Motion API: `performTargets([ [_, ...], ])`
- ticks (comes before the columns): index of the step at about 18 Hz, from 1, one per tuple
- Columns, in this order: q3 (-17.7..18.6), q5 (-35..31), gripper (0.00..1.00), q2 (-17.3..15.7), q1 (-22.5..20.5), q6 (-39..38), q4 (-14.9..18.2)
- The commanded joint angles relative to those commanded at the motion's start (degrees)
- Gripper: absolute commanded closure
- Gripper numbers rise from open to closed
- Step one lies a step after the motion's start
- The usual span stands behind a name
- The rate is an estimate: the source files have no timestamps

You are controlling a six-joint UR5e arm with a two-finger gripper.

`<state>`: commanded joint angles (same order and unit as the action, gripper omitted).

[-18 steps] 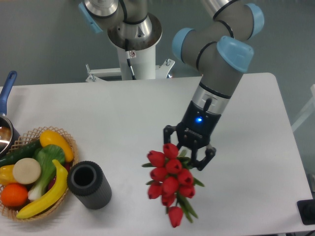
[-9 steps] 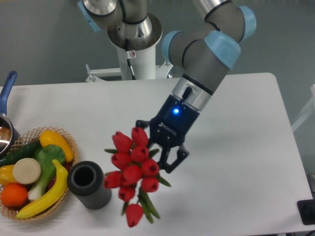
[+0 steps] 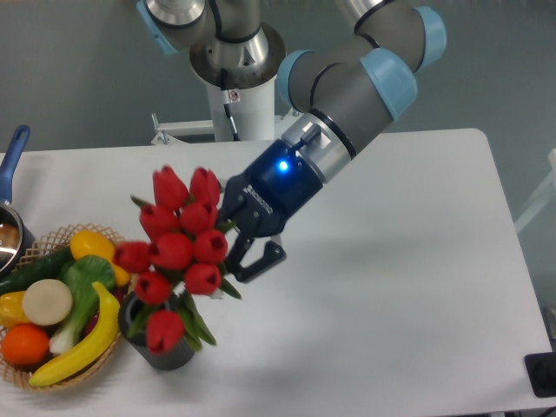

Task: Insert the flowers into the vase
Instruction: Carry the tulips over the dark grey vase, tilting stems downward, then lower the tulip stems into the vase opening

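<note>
Right, gripper (image 3: 233, 241) was clamped on the flowers (image 3: 178, 248), holding the bunch by stems and leaves, arm reaching in from 1 o'clock. Bunch hung over the vase (image 3: 156, 334), which stood at about 7 o'clock on the table (image 3: 391, 261), just beside the basket (image 3: 95, 360) of play food. Lowest bud and green leaves covered most of the vase top, so the hole was barely visible. Stem ends possibly at the rim already, hard to tell, view blocked by blooms.

Risks, as I judged them:
- Stems missing the hole. Bunch was tilted, buds fanning toward 10 o'clock, stem ends hidden; if they were off centre they would land on the thick wall and buckle or splay.
- Vase tipping or sliding. It was short and unfixed; a sideways push from the stems or a low finger could shove it toward 9 o'clock into the basket.
- Snagging the banana (image 3: 82, 343). Its tip sat touching or almost touching the vase side; drooping buds at the 9 o'clock edge of the bunch overlapped the basket food in view and could catch there.
- Early release. Letting go while the bunch leaned would probably drop it across the rim onto the table or into the basket.
- Low bud jammed in the hole ahead of the stems, blocking entry.
</note>
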<state>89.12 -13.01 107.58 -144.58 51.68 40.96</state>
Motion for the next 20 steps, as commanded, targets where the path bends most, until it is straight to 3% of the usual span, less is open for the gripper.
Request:
performTargets([
  [4,0.00,0.35,0.80,0.79,2.63,4.22,0.09],
  [20,-0.62,2.64,0.78,5.53,5.71,4.92,-0.79],
])
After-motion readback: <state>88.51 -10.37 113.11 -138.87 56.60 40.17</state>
